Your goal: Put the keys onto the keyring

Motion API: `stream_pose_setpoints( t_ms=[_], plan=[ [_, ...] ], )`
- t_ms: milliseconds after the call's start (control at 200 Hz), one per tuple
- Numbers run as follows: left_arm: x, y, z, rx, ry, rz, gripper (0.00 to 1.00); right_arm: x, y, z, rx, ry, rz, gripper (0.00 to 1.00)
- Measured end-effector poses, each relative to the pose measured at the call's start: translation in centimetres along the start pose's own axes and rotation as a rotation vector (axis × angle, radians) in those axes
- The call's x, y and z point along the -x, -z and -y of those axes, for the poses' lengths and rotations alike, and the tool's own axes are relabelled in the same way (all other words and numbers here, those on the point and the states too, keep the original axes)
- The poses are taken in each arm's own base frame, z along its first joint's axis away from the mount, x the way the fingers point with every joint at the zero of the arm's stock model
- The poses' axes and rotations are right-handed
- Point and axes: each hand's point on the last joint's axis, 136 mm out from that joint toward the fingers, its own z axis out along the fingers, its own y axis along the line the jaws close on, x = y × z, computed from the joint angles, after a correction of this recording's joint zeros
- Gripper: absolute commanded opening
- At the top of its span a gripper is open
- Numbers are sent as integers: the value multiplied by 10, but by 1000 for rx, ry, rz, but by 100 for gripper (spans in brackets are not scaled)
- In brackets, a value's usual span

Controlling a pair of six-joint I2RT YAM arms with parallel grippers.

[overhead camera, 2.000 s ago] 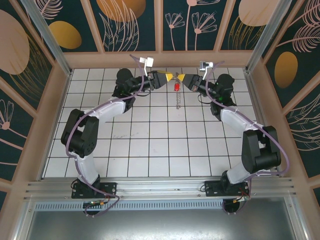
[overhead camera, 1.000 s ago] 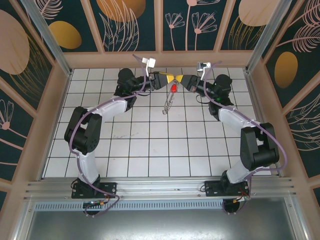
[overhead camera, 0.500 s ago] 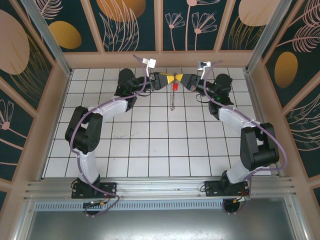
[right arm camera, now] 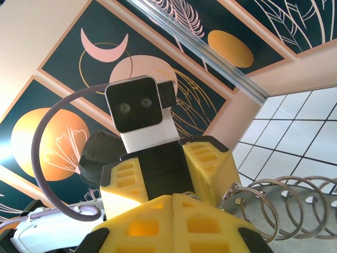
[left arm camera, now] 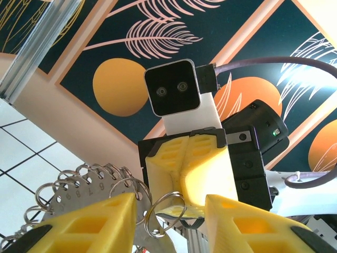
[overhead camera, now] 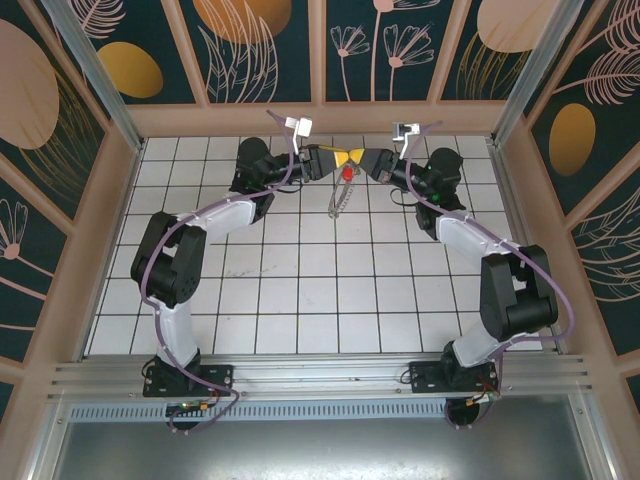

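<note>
High above the far tiles, my left gripper [overhead camera: 347, 158] and right gripper [overhead camera: 368, 160] meet tip to tip. The keyring [overhead camera: 338, 200] hangs below them, slanting down to the left, with the red-headed key [overhead camera: 346, 174] near its top. In the left wrist view my left gripper [left arm camera: 169, 199] stands open, and a small split ring [left arm camera: 169, 213] of the keyring [left arm camera: 73, 197] stands in the gap. The right gripper's yellow fingers [left arm camera: 184, 171] are pressed together on that ring's top. In the right wrist view my right gripper [right arm camera: 174, 197] is shut, with the keyring's rings [right arm camera: 284, 208] to its right.
White tiled floor [overhead camera: 300, 290] lies below, walled by beige frames and patterned panels [overhead camera: 250, 40]. Both arms reach in from the near edge and arch toward the far wall, with open floor between them.
The hanging keyring has been swinging: it hung straight down half a second ago and now slants left. Both grippers stay almost where they were, tips together.
</note>
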Motion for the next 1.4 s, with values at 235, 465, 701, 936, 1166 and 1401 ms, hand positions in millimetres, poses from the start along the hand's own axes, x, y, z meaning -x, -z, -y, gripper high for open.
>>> stream_pose_setpoints(
  t_ms=[235, 465, 701, 936, 1166, 1401],
  plan=[
    [-1, 0, 3, -13, 2, -6, 25, 1, 0, -1, 3, 5, 2, 0],
    [-1, -1, 9, -38, -8, -13, 17, 1, 0, -2, 4, 6, 2, 0],
    [0, -1, 11, -44, -18, -8, 15, 2, 0, -3, 7, 11, 4, 0],
    [0, -1, 10, -42, -6, -1, 0, 3, 0, -4, 11, 17, 6, 0],
    [1, -1, 10, -37, 5, 11, 0, 8, 4, -6, 4, 37, 21, 42],
    [9, -1, 15, -50, 33, 47, 0, 15, 38, -21, -49, 129, 100, 47]
  ],
)
